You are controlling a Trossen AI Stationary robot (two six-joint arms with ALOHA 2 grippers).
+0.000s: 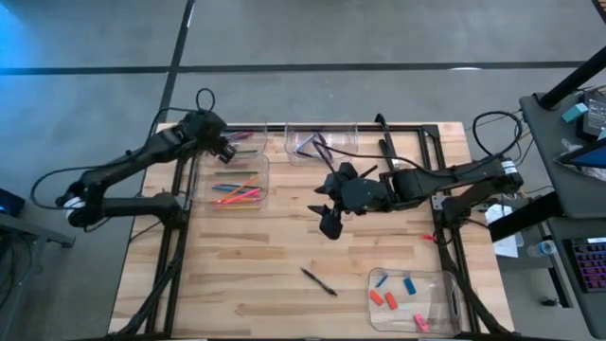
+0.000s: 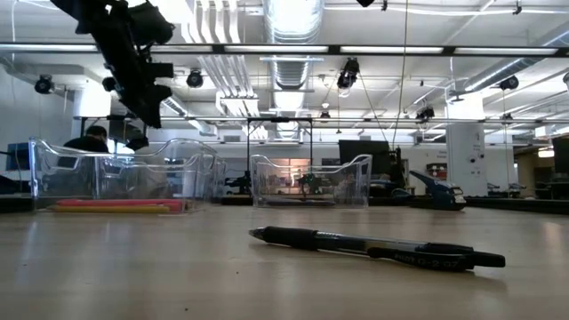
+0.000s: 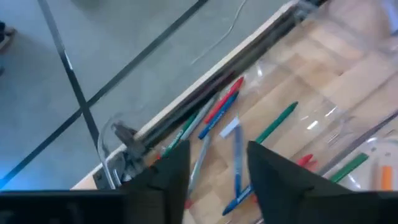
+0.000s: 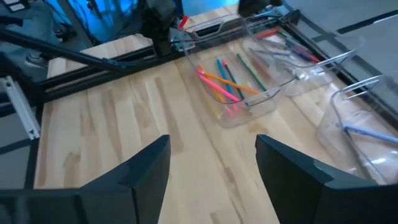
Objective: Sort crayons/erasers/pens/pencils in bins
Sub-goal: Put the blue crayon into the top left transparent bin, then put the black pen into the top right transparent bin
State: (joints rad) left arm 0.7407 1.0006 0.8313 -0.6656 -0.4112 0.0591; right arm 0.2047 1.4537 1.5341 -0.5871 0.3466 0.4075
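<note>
A black pen (image 1: 319, 281) lies flat on the wooden table near its front edge; it also shows in the low view (image 2: 373, 249). My right gripper (image 1: 329, 222) hangs open and empty over the table's middle, beyond the pen; the right wrist view (image 4: 212, 142) shows its spread fingers over bare wood. My left gripper (image 1: 225, 150) is open and empty above the far-left clear bin (image 1: 244, 142), which holds red, blue and green sticks (image 3: 217, 112). A bin (image 1: 237, 185) just nearer holds pink and orange sticks. The far middle bin (image 1: 322, 144) holds dark pens. The near right bin (image 1: 417, 301) holds blue and red-orange erasers.
Dark frame rails (image 1: 180, 237) run along the table's left and right sides (image 1: 445, 237). Bare wood lies between the pen and the bin of pink and orange sticks. A second table with clutter (image 1: 578, 114) stands off to the right.
</note>
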